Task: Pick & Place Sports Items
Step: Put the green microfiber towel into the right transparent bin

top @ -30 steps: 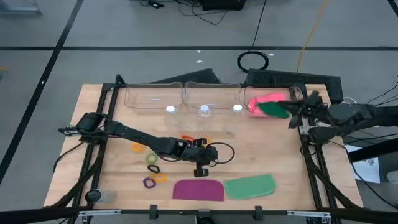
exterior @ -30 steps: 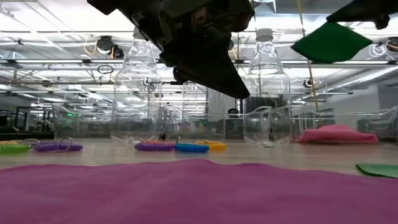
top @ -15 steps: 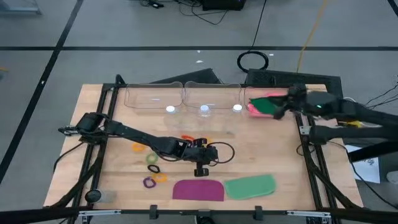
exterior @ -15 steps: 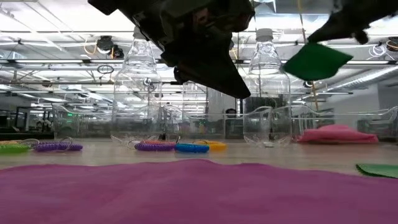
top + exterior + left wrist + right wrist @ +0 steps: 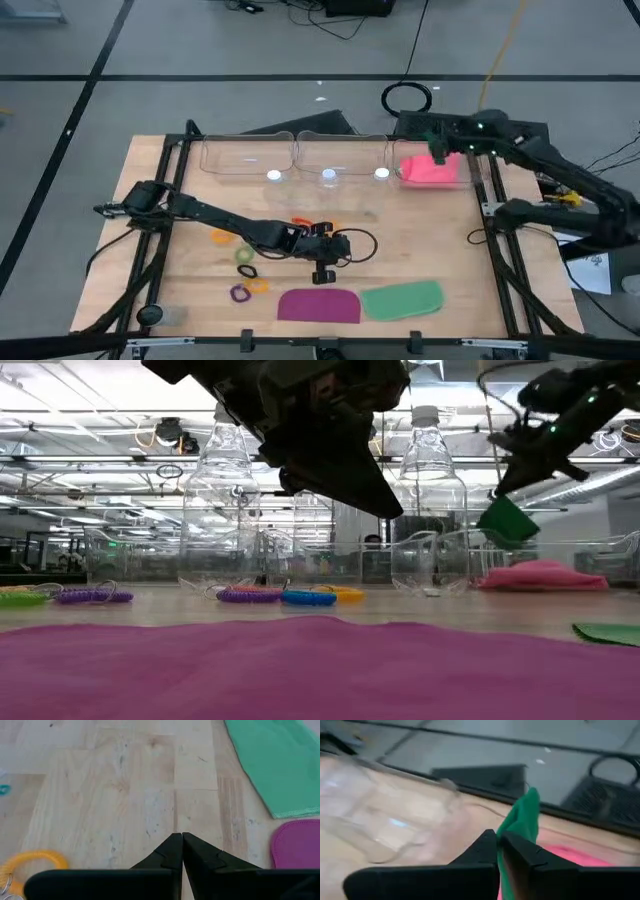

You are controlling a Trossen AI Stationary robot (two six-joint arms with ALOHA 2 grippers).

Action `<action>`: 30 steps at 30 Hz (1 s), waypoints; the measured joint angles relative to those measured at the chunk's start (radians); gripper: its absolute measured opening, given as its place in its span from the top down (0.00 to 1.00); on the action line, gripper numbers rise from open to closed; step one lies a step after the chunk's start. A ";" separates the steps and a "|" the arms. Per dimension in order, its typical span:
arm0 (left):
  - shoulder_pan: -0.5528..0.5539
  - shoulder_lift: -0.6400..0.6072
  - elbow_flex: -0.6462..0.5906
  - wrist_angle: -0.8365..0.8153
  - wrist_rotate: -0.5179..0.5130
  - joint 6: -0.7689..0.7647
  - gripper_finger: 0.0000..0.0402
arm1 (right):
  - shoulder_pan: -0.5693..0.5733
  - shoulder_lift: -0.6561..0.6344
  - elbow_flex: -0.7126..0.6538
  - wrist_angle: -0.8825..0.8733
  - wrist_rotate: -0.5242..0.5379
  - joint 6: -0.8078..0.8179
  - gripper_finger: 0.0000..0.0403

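The right gripper [image 5: 437, 150] is at the far right of the table, above the pink piece [image 5: 432, 168], and it grasps the dark green piece [image 5: 520, 827], which hangs in the air. The left gripper [image 5: 181, 840] is clenched with nothing in it, over the middle of the table [image 5: 420, 240], near the purple piece [image 5: 318, 305] and the light green piece [image 5: 402, 299].

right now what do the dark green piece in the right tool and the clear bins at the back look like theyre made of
The dark green piece looks like soft matte fabric or felt: it hangs limp and folded from the shut right tool, with no shine. The clear bins look like thin glossy transparent plastic: the wooden table shows through them and bright glints sit on their floors. The exact materials cannot be told.
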 joint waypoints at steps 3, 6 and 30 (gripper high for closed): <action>0.000 0.000 0.000 0.000 0.000 0.001 0.98 | -0.004 0.055 -0.002 -0.010 -0.002 -0.007 1.00; 0.000 0.000 0.000 0.000 0.000 0.005 0.98 | 0.014 0.098 -0.025 0.010 -0.024 0.011 1.00; 0.000 0.000 0.000 0.000 -0.001 0.028 0.98 | 0.080 0.091 -0.115 0.127 -0.245 0.119 1.00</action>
